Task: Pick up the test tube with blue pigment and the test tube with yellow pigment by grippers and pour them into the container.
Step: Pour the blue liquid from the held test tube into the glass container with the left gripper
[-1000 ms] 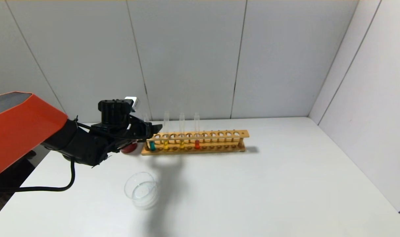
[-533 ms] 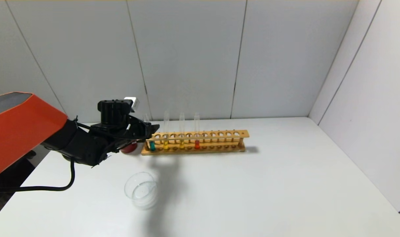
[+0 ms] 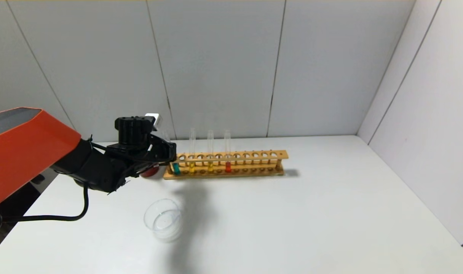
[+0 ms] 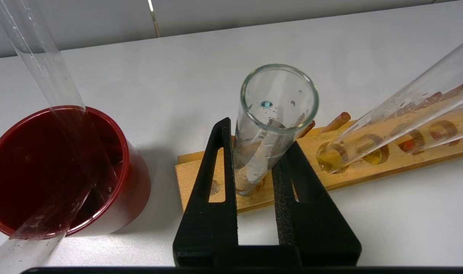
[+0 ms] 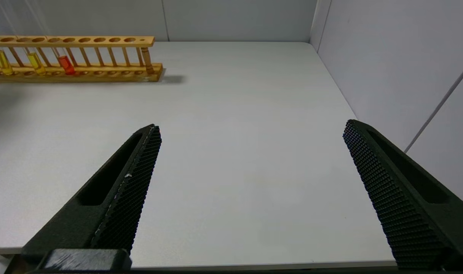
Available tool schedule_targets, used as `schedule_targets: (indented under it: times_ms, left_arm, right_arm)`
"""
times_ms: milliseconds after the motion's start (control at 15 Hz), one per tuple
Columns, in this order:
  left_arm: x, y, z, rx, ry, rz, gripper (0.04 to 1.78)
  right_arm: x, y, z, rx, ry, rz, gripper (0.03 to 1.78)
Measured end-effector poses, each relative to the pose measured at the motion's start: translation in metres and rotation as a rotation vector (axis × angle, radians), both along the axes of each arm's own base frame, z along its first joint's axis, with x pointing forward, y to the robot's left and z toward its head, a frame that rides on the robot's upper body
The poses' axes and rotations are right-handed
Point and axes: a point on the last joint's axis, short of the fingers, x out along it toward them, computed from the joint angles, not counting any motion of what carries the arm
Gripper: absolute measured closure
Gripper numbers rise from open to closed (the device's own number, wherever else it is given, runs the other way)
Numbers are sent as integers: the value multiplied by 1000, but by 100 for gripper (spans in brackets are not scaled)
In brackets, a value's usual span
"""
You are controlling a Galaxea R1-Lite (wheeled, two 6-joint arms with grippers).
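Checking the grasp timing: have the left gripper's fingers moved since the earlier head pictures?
Yes. The left gripper has closed on the test tube with blue pigment; its tip is still at the wooden rack.

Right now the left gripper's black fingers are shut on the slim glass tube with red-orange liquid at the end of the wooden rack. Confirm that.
Wrong tube. The left gripper is shut on the slim glass tube with blue-teal liquid at the left end of the wooden rack, as the head view shows. The red-orange tube stands untouched farther along.
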Motion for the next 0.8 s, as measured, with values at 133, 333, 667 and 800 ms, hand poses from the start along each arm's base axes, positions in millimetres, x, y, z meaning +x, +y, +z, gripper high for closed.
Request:
schedule_targets:
  times_ms: [133,333,667,800]
  left_arm:
    - [0,0,0,1,1,-1,151]
    - [0,-1,1,1,-1,-1,151]
    - [-7,2,24,-2,-38,0,151]
    - [-15,4,41,-5,-57,0,151]
  right_arm:
    - [0,0,0,0,0,0,6]
    - [0,0,0,0,0,0,6]
    - [0,0,0,0,0,0,6]
    - [0,0,0,0,0,0,6]
